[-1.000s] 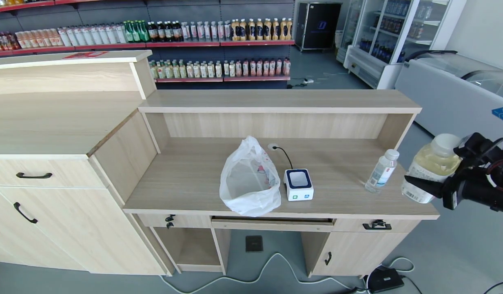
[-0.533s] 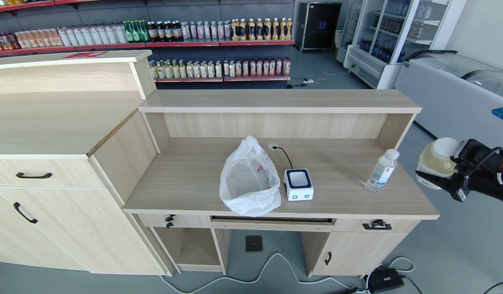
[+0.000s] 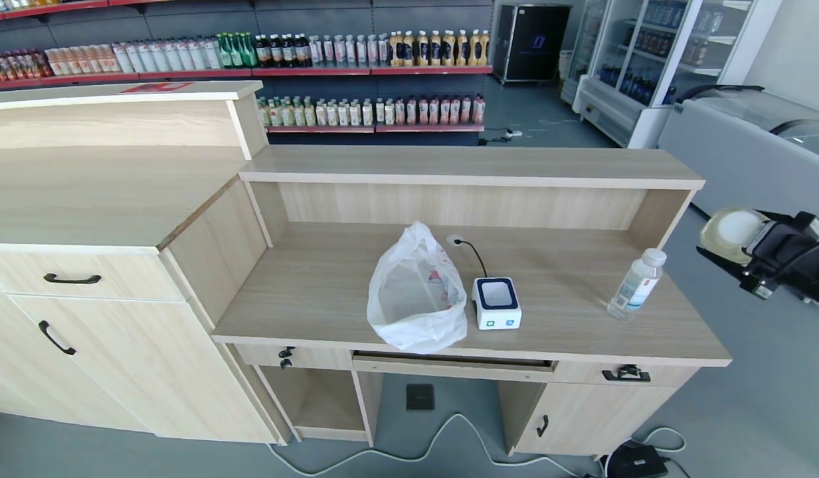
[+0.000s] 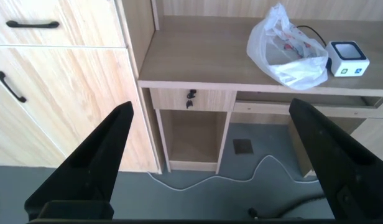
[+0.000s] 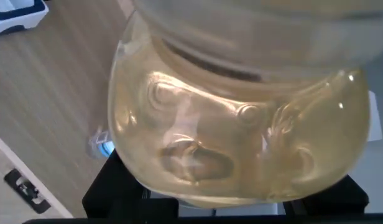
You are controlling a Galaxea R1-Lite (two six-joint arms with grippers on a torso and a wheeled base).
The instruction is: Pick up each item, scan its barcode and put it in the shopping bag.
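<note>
My right gripper [image 3: 738, 251] is shut on a bottle of pale yellow drink [image 3: 729, 231] with a white cap. It holds it in the air past the counter's right end, cap turned toward the head camera. Up close, the yellow bottle [image 5: 241, 137] sits between the black fingers [image 5: 117, 193]. A clear water bottle [image 3: 636, 284] stands upright near the right end of the counter [image 3: 303, 292]. The white plastic shopping bag [image 3: 416, 292] lies open mid-counter, with the white barcode scanner [image 3: 496, 303] just right of it. My left gripper [image 4: 211, 106] hangs open, high before the counter, facing the bag [image 4: 288, 50] and scanner [image 4: 347, 58].
A raised shelf [image 3: 469, 166] runs along the counter's back, and a taller cabinet [image 3: 103, 199] joins on the left. The scanner's cable [image 3: 472, 255] runs to a hole behind it. Cables [image 3: 449, 431] and a power box lie on the floor beneath. Freezers [image 3: 748, 139] stand at the right.
My right gripper has lifted the yellow bottle up and to the right, off the counter's end, tipping its cap toward the camera. The head view has shifted slightly.
</note>
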